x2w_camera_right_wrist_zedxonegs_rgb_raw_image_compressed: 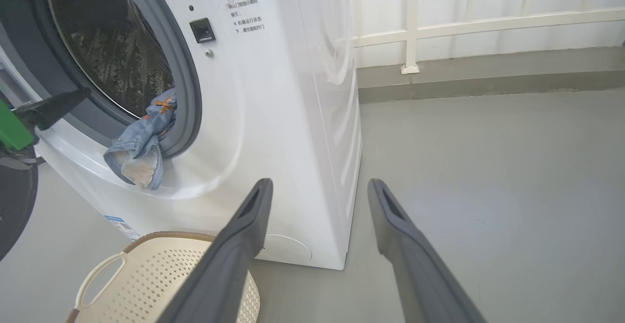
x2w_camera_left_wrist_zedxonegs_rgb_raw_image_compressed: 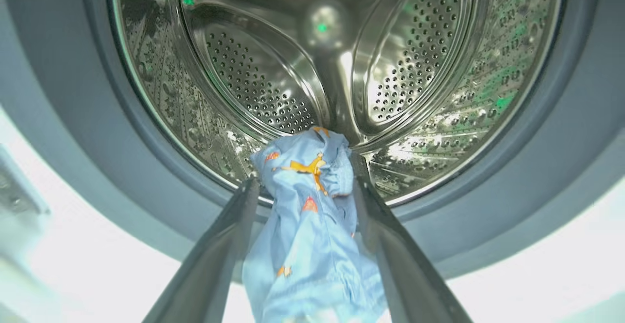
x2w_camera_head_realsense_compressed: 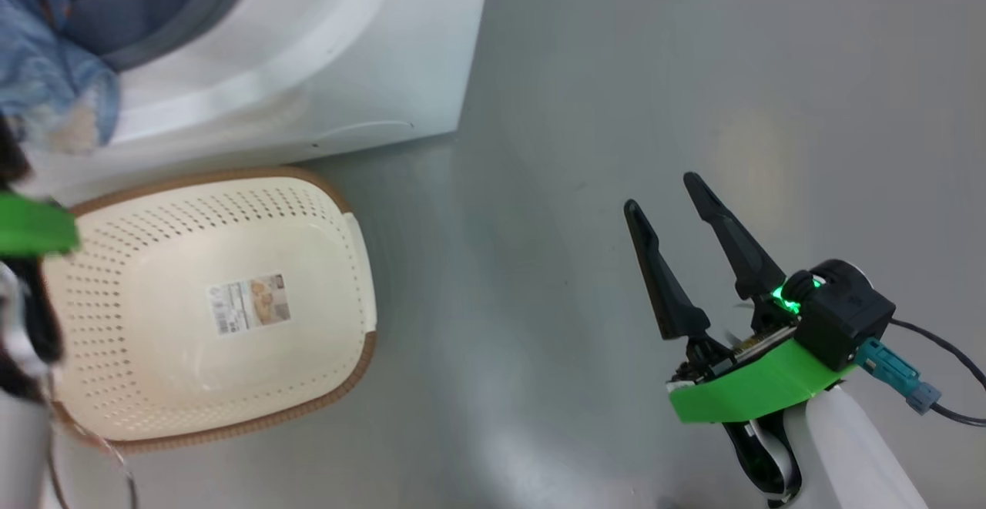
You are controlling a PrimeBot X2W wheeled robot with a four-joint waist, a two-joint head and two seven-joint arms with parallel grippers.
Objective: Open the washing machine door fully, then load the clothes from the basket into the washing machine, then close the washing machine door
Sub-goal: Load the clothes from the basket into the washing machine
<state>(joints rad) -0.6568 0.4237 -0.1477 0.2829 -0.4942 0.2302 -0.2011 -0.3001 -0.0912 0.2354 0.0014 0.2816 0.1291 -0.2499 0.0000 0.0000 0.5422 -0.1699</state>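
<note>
The right end effector (x2w_camera_head_realsense_compressed: 661,195) hovers above the grey floor (x2w_camera_head_realsense_compressed: 578,108), its long dark fingers spread. The perforated cream basket (x2w_camera_head_realsense_compressed: 216,309) sits at the washing machine's (x2w_camera_right_wrist_zedxonegs_rgb_raw_image_compressed: 273,118) foot. Crumpled blue clothes (x2w_camera_right_wrist_zedxonegs_rgb_raw_image_compressed: 141,142) drape over the grey rubber seal (x2w_camera_left_wrist_zedxonegs_rgb_raw_image_compressed: 576,142) between the left end effector's (x2w_camera_left_wrist_zedxonegs_rgb_raw_image_compressed: 305,176) parted fingers, with the dimpled steel drum (x2w_camera_left_wrist_zedxonegs_rgb_raw_image_compressed: 254,78) beyond.

The clothes (x2w_camera_left_wrist_zedxonegs_rgb_raw_image_compressed: 307,215) are light blue, printed with orange and orange-red figures, with a cream patch at the hanging end. The washing machine (x2w_camera_right_wrist_zedxonegs_rgb_raw_image_compressed: 273,118) is white, its seal (x2w_camera_left_wrist_zedxonegs_rgb_raw_image_compressed: 73,142) grey, its drum (x2w_camera_left_wrist_zedxonegs_rgb_raw_image_compressed: 254,83) shiny steel dotted with holes. The basket (x2w_camera_head_realsense_compressed: 339,209) is cream-white with rows of perforations and a brown woven-look rim. The floor (x2w_camera_head_realsense_compressed: 616,70) is plain grey. The right gripper (x2w_camera_head_realsense_compressed: 661,192) has black fingers and a bright green mount (x2w_camera_head_realsense_compressed: 739,393).
</note>
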